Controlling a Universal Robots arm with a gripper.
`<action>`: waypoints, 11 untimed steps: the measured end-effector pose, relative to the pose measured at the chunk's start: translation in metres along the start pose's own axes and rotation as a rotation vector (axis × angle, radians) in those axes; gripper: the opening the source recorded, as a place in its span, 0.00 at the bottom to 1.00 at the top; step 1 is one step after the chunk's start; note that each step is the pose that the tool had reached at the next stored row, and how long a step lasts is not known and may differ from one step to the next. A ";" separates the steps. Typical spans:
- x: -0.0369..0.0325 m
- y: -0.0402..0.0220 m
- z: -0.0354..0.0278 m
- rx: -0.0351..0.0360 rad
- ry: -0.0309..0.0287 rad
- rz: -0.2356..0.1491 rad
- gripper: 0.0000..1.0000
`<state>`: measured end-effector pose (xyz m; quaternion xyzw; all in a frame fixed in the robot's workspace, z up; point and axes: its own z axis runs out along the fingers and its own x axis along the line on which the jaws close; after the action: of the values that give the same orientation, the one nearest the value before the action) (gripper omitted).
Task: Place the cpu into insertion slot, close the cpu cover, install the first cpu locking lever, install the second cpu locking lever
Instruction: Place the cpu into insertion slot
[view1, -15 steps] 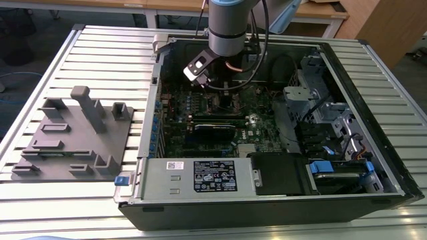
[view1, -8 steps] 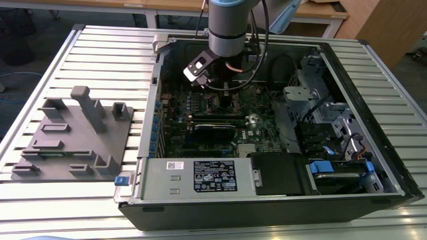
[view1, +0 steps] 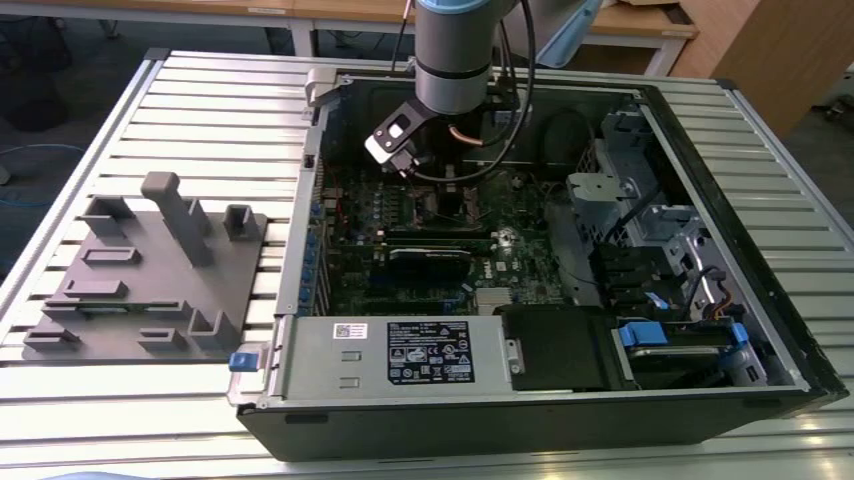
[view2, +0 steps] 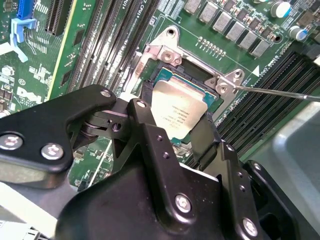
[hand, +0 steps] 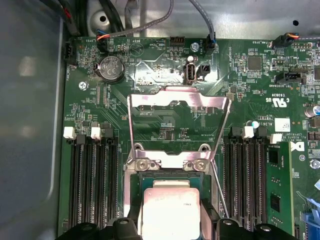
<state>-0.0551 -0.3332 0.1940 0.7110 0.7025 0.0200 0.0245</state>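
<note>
In the exterior view my gripper (view1: 447, 178) reaches down into the open computer case over the insertion slot (view1: 449, 205). In both wrist views the black fingers (view2: 145, 132) flank the silver-grey cpu (view2: 177, 111) on two sides, shut on it, right at the insertion slot (view2: 172, 75). Whether the chip is seated cannot be told. In the first wrist view the cpu (hand: 169, 205) lies between the fingers above the slot's rim (hand: 170, 176), and the cpu cover (hand: 177, 99) stands swung open beyond it. A thin locking lever (view2: 280, 93) sticks out beside the socket.
Long black memory slots (hand: 92, 180) run on both sides of the socket (hand: 245, 175). The case walls (view1: 310, 210), cables (view1: 534, 130) and drive cage (view1: 654, 240) hem the arm in. A grey fixture (view1: 147, 270) sits on the slatted table at the exterior view's left.
</note>
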 end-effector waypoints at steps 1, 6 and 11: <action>0.0000 0.0000 0.0000 0.0000 0.0001 0.000 0.54; 0.0000 0.0002 0.0000 0.0000 0.0000 0.000 0.54; 0.0000 0.0004 0.0005 0.0000 0.0000 0.000 0.54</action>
<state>-0.0547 -0.3332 0.1935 0.7110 0.7025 0.0200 0.0245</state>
